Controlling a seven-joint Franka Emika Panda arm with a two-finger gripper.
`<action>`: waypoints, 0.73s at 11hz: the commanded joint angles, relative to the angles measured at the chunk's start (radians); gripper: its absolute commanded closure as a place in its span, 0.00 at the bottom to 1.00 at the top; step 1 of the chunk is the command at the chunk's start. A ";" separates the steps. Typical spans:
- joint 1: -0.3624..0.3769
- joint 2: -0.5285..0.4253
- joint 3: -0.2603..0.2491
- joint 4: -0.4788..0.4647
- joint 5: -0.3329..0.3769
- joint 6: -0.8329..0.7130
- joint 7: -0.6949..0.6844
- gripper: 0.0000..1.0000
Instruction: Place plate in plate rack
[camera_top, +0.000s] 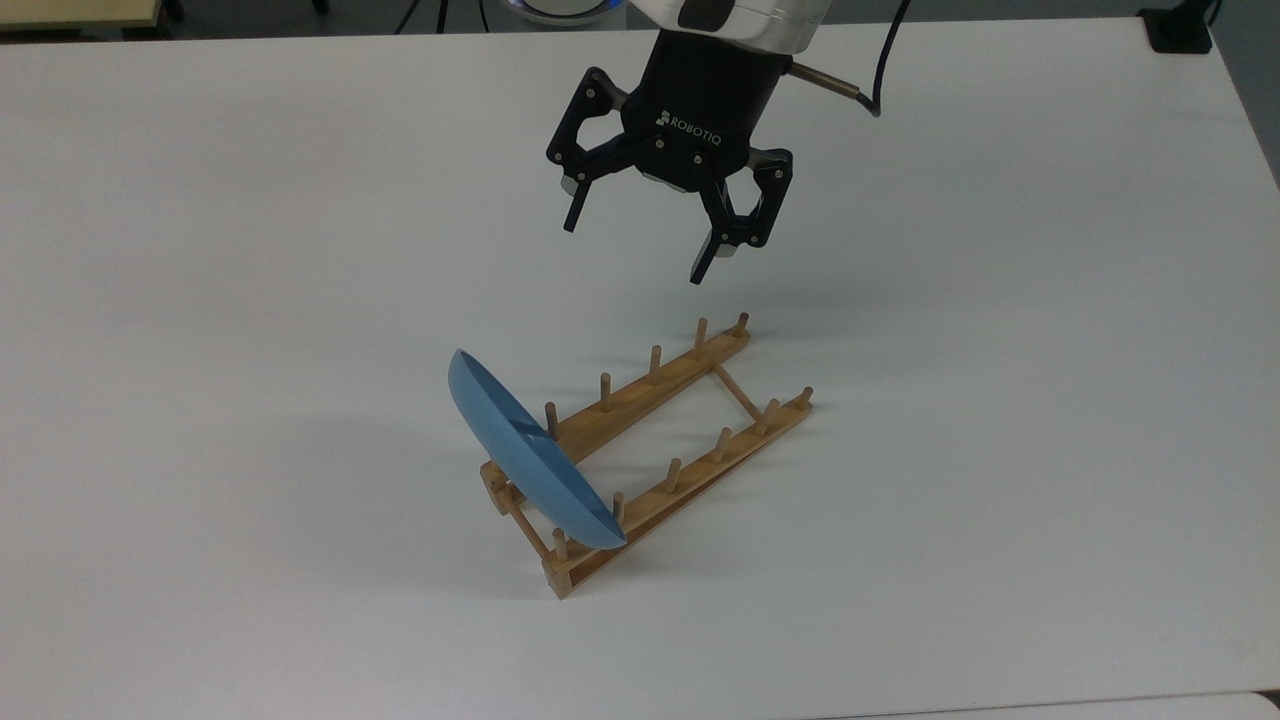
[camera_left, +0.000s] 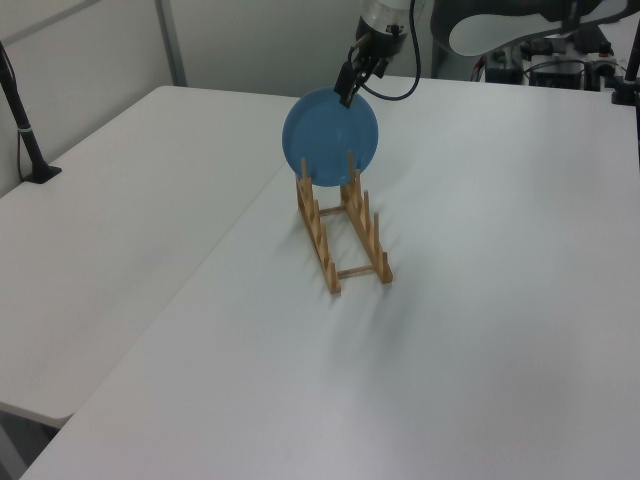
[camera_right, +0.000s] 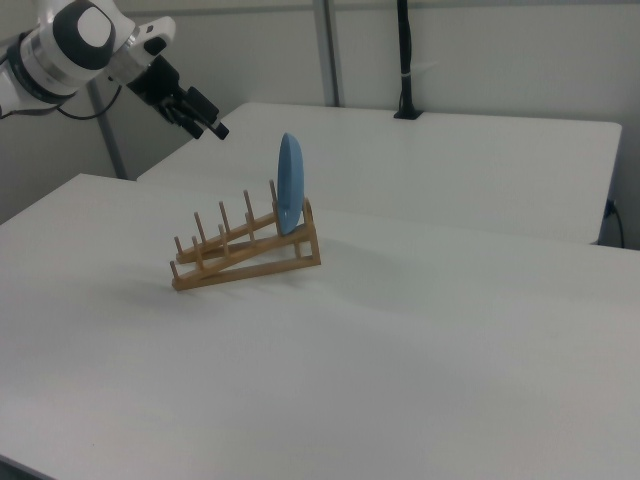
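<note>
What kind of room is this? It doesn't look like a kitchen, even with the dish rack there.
Probably a robotics lab or test room. A robot arm's gripper hangs open above a plain white table bearing one blue plate standing in a wooden plate rack, and black camera poles are clamped to the next table.

In the top view, the plate (camera_top: 525, 455) stands on edge in the rack's (camera_top: 650, 455) seven o'clock end slot, on the table (camera_top: 200, 300). The gripper (camera_top: 632, 250) hangs above, toward the rack's twelve o'clock.
</note>
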 joint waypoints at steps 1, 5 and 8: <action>-0.173 -0.180 0.066 -0.067 0.230 -0.286 -0.450 0.00; -0.170 -0.180 0.067 -0.067 0.231 -0.293 -0.448 0.00; -0.165 -0.180 0.069 -0.067 0.230 -0.293 -0.448 0.00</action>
